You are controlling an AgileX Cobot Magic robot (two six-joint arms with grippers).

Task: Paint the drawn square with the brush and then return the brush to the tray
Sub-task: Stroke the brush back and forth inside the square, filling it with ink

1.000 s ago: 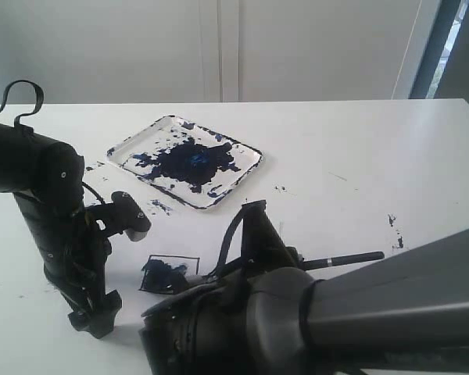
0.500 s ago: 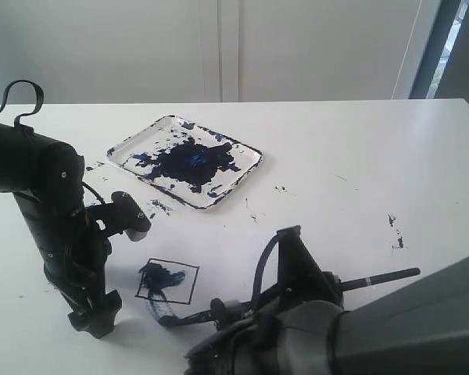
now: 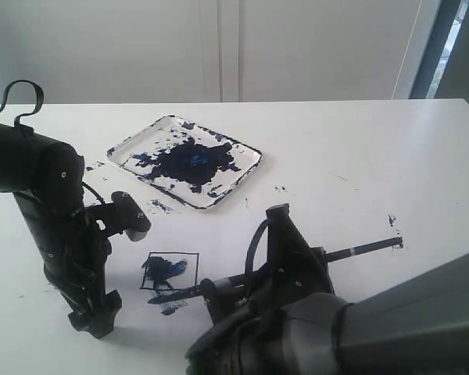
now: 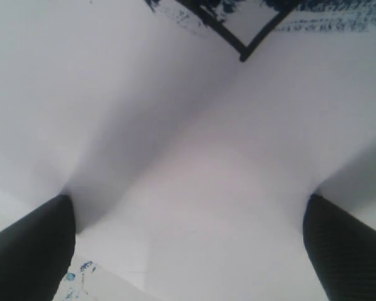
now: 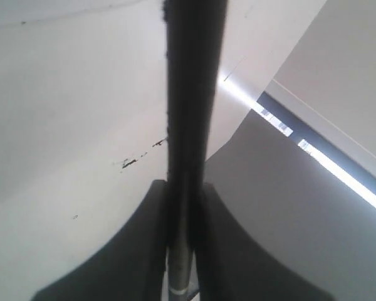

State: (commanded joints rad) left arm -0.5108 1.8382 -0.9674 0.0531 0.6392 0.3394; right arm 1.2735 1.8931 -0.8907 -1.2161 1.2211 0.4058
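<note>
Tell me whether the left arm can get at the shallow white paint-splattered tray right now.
Probably yes. The left end effector is open and empty, and only open white table lies between it and the tray; the right arm is off that path.

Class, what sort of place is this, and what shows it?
Probably an indoor robot test bench set up for painting: two black robot arms over a white table, a paint-splattered tray, and a drawn square partly smeared blue.

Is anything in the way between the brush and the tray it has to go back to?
Nothing visible. The table between the brush, its tip by the square, and the tray shows only paint specks; the left arm stands off to the side.
</note>
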